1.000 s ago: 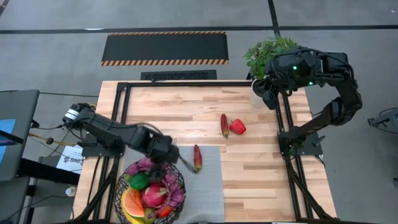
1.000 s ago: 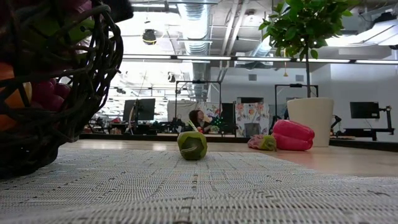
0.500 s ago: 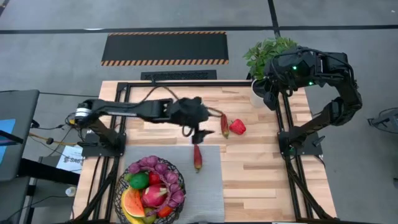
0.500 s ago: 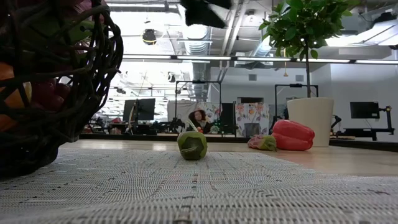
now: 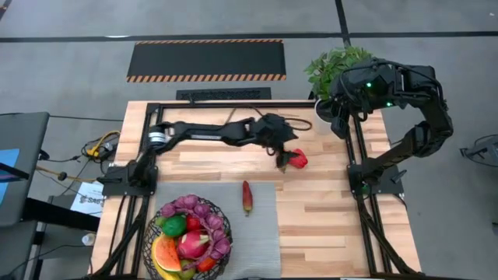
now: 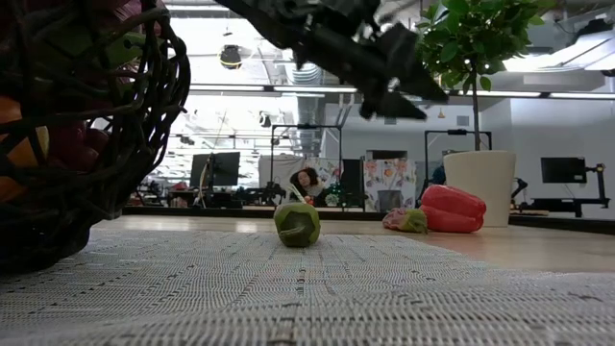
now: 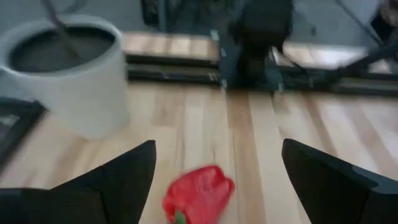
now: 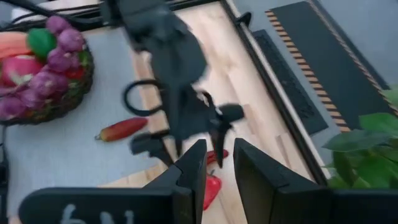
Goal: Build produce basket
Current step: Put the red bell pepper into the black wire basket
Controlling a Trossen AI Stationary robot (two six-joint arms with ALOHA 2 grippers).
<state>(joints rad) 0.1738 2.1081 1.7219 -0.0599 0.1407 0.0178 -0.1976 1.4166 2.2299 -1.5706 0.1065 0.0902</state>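
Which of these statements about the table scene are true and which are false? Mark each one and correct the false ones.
1. The left gripper hovers open over the red pepper. True.
2. The basket holds no produce. False: it is filled with produce, including purple grapes and a watermelon slice.
3. A red chili lies on the grey mat. True.
4. The right gripper holds the red pepper. False: it waits near the potted plant, holding nothing.
5. The red pepper rests on the grey mat. False: it rests on bare wood.
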